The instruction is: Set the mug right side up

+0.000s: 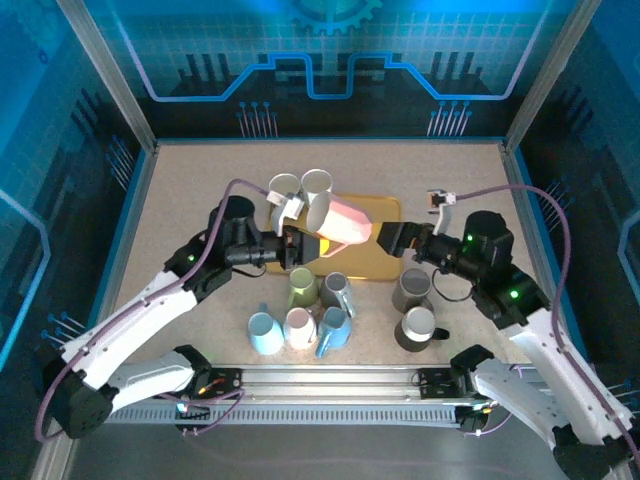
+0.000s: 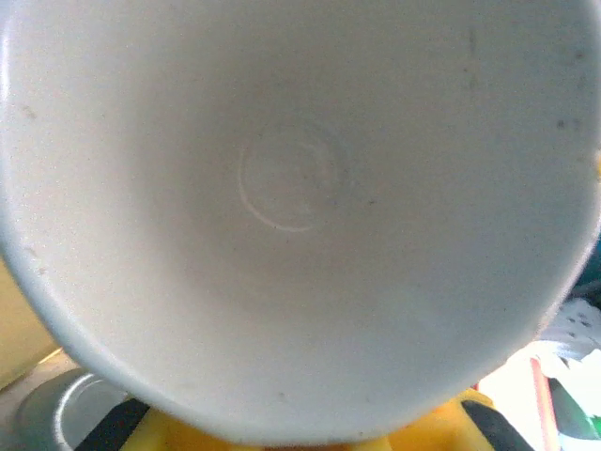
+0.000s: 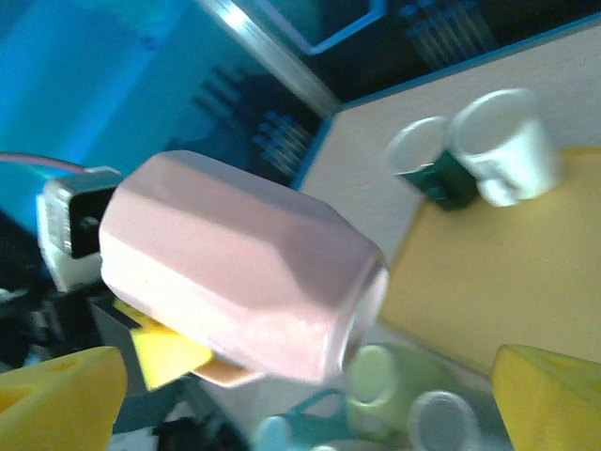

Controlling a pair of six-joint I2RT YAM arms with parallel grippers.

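Nearest your side of the surface [image 1: 180, 200], a cluster of mugs [image 1: 300, 327] stands packed together, so it is no place to land. Just beyond it, the pink mug [image 1: 345, 222] hangs on its side over the yellow mat [image 1: 385, 208]. It is carried by the left tool [image 1: 292, 247], which pinches the handle; that wrist's camera looks straight down the white inside to the bottom. The right tool [image 1: 392, 238] sits just beside the mug's other end with its yellow fingers [image 3: 554, 399] spread wide and not closed on anything. The mug's long axis lies close to level, running left to right across the surface, with the mouth toward the left arm and the closed base toward the right tool. To do this step well, you would likely roll the left wrist so the mouth swings upward. Keep the pinch firm, since a hold on the thin handle may slip as the weight shifts. Draw the right tool back enough that the base can sweep down freely. Lower the mug onto a bare patch of mat, base flat, before you let go. Farther off, a white mug and a dark green one sit at the mat's far edge, so keep the swing away from them.
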